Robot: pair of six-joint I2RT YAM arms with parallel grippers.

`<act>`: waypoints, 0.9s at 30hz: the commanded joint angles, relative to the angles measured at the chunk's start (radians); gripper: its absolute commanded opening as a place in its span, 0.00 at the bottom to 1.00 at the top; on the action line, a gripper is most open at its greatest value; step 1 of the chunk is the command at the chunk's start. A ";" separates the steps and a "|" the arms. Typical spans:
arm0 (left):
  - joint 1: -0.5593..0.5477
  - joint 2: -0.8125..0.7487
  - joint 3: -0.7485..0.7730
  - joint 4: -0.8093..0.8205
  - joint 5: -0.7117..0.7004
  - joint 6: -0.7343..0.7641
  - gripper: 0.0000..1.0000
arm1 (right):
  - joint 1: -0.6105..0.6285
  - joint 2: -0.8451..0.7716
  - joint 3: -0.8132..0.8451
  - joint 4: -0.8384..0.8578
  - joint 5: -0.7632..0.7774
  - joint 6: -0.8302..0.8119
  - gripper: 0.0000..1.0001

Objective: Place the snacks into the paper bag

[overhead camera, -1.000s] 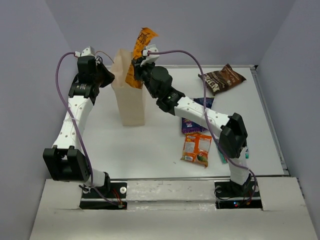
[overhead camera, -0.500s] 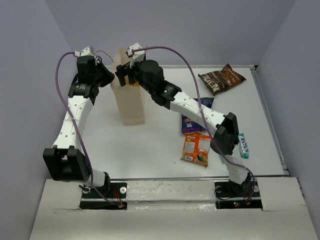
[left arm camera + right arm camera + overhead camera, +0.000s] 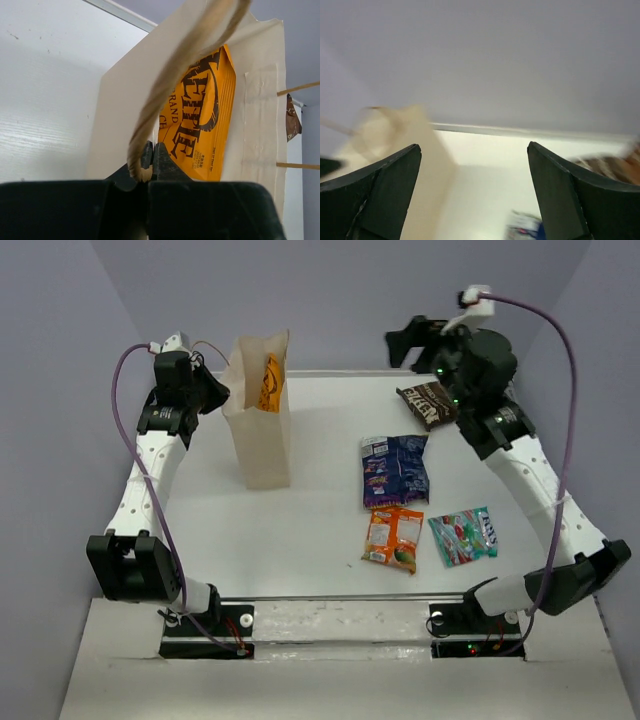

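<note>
orange chip bag [image 3: 269,383] now in paper bag [image 3: 262,450]; right gripper [image 3: 474,175] withdrawn, wide and empty; left gripper [image 3: 150,156] clamps handle [image 3: 170,85]; one of five done.

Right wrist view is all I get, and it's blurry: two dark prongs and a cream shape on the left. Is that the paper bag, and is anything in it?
Observer: Yes. The paper bag stands upright on the table, and the orange-yellow chip bag is inside it.
Operator: Is anything holding the bag?
Observer: The left gripper is shut on its cord handle.
Operator: Which snacks are not in yet?
Observer: Four lie flat on the table: the brown bag, dark blue bag, small orange packet and teal-green packet.
</note>
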 commanded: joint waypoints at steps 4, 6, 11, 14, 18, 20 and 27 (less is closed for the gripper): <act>-0.001 0.009 0.018 0.027 0.023 0.022 0.00 | -0.391 -0.016 -0.459 -0.245 -0.240 0.172 1.00; -0.003 0.009 0.017 0.027 0.025 0.024 0.00 | -0.438 0.033 -0.506 -0.249 -0.296 0.128 1.00; -0.001 0.001 0.012 0.027 0.026 0.027 0.00 | -0.556 0.133 -0.607 -0.249 -0.469 0.051 1.00; -0.003 0.003 0.017 0.027 0.020 0.032 0.00 | -0.556 0.182 -0.647 -0.251 -0.541 0.014 1.00; -0.001 0.006 0.029 0.024 0.018 0.036 0.00 | -0.556 0.254 -0.704 -0.191 -0.715 -0.005 1.00; -0.001 0.009 0.038 0.022 0.012 0.042 0.00 | -0.556 0.320 -0.708 -0.167 -0.797 0.009 1.00; -0.001 0.012 0.033 0.019 0.011 0.044 0.00 | -0.505 0.415 -0.693 -0.087 -0.755 0.048 0.52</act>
